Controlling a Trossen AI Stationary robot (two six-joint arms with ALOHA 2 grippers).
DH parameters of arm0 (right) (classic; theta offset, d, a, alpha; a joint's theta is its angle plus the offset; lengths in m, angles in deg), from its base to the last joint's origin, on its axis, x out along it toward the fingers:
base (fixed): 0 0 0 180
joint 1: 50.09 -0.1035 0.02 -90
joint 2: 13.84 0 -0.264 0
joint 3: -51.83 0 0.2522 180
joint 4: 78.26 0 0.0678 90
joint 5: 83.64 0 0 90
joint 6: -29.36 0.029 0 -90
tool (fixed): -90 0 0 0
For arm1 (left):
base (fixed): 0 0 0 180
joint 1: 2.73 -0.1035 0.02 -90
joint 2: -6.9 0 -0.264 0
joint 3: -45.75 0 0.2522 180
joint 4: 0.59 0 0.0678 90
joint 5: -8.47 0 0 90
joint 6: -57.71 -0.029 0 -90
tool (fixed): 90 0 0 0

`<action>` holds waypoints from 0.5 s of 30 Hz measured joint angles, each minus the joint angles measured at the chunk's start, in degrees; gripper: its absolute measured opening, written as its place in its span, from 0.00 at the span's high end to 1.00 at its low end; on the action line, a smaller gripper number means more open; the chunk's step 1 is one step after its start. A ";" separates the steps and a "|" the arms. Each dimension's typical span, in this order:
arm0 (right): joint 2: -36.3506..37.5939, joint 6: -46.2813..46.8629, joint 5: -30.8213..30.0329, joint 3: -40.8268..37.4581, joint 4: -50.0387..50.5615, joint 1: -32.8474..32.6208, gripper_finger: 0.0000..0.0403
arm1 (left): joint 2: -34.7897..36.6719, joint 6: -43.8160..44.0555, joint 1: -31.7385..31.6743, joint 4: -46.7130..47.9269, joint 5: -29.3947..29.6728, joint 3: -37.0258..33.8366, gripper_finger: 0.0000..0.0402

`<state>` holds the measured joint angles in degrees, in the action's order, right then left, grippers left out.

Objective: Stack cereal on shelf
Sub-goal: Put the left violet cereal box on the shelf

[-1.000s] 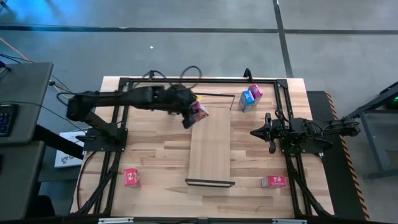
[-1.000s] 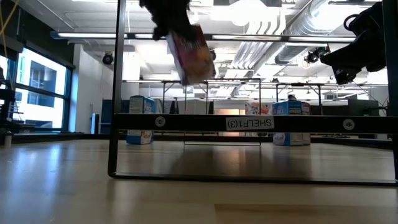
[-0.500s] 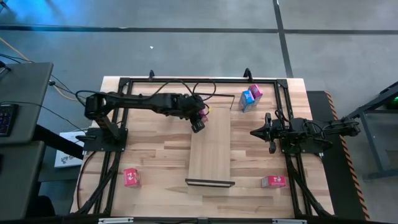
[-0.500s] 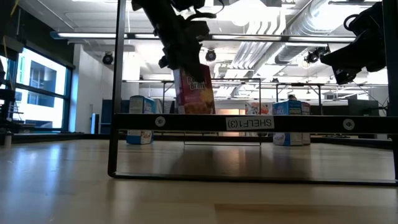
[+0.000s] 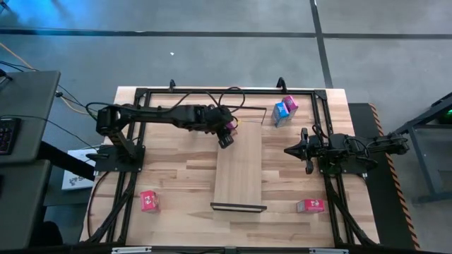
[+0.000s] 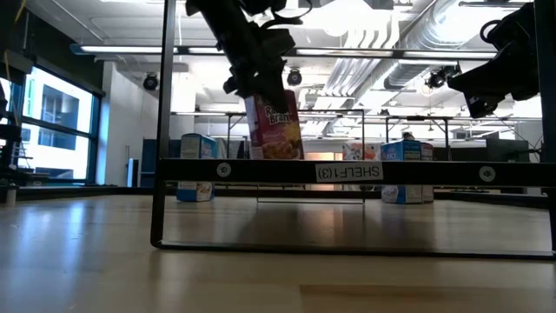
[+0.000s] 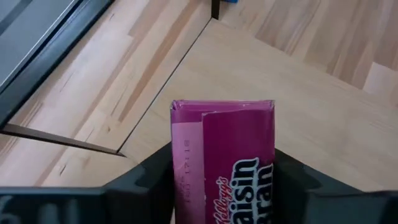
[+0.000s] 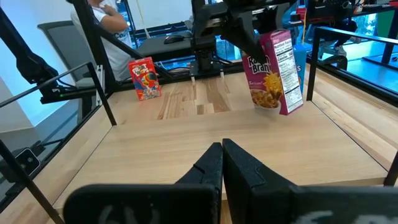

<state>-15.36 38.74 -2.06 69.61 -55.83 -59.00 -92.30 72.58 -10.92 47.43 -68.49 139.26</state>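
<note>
My left gripper (image 5: 226,135) hangs over the far left corner of the shelf (image 5: 240,169), a long light-wood board with black wire end frames, and is opening around a pink cereal box (image 6: 274,126). That box also shows in the right wrist view (image 8: 277,71), slightly tilted. The shelf's wire frame hides its bottom in the low view, so I cannot tell whether it touches the board. My right gripper (image 5: 288,150) waits shut at the table's right side. A pink box (image 5: 290,104) and a blue box (image 5: 280,113) stand at the far right. My left gripper has the pink box's upper part (image 7: 186,155) between its two fingers (image 7: 152,180), one on each broad face. It comes from above, pointing down. The box hangs below it, nearly upright with a slight tilt, its lower end (image 8: 283,109) close over the board.
Two red boxes lie near the table's near edge, one on the left (image 5: 148,201) and one on the right (image 5: 311,205). The low view shows blue boxes (image 6: 195,167) (image 6: 407,169) behind the shelf. A black frame (image 5: 134,127) rims the table. A person (image 8: 106,18) is beyond the table.
My left gripper has come down toward the shelf's far left corner, now opening around the pink box. The box has sunk from high over the board to just above it and has turned from strongly tilted to nearly upright.
</note>
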 joint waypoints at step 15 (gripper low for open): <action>0.00 -0.01 0.00 0.00 0.02 -0.02 1.00 | 1.58 -4.68 -0.98 1.20 -0.46 6.37 0.45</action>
<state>-15.36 38.73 -2.06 69.61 -55.81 -59.01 -90.73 67.90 -11.90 48.64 -68.95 145.63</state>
